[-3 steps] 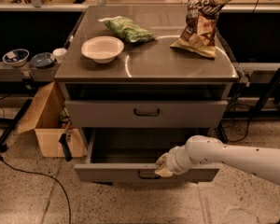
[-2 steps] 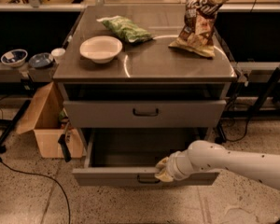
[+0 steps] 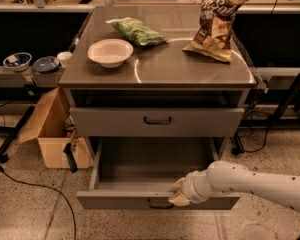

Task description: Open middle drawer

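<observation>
The middle drawer [image 3: 140, 200] is a wide grey metal drawer with a low flat front and a small dark loop handle [image 3: 159, 204]. It stands pulled far out of the cabinet, and its inside looks empty. My gripper [image 3: 178, 193] reaches in from the right on a white arm. It grips the top rim of the drawer's front, just right of the handle. The taller-fronted grey drawer [image 3: 157, 122] above it is closed. The lowest drawer is hidden under the open one.
On the cabinet top [image 3: 160, 64] are a white bowl [image 3: 110, 51], a green bag [image 3: 137, 31] and a brown chip bag [image 3: 217, 21]. An open cardboard box [image 3: 55, 129] stands on the floor at the left. Cables run across the floor at both sides.
The middle drawer has slid further out toward the camera, with my gripper moving along on its front rim.
</observation>
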`<state>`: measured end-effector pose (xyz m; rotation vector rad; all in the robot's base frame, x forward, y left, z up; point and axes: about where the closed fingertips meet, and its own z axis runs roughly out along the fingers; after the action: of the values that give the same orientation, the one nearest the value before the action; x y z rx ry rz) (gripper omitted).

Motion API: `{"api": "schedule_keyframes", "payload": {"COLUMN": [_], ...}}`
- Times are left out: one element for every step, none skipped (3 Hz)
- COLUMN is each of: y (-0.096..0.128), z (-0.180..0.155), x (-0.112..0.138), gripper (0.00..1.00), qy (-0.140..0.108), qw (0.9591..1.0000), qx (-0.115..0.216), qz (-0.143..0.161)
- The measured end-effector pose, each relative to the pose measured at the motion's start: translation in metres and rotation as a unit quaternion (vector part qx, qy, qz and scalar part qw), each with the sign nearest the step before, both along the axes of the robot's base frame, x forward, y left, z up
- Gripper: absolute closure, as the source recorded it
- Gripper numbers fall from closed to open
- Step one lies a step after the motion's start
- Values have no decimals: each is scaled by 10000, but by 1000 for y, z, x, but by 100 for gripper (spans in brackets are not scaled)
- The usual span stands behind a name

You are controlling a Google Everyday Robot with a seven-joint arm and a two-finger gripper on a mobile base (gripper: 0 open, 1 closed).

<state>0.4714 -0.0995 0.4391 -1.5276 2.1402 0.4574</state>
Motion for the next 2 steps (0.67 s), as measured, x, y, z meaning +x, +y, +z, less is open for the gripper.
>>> {"api": "schedule_keyframes", "payload": {"y": [1, 6], "z": [1, 9], "x": [-2, -11], "gripper": [100, 100], "qy": [-7, -75], "qw": [10000, 9999], "qx": [-8, -24], "qz": [27, 70]}}
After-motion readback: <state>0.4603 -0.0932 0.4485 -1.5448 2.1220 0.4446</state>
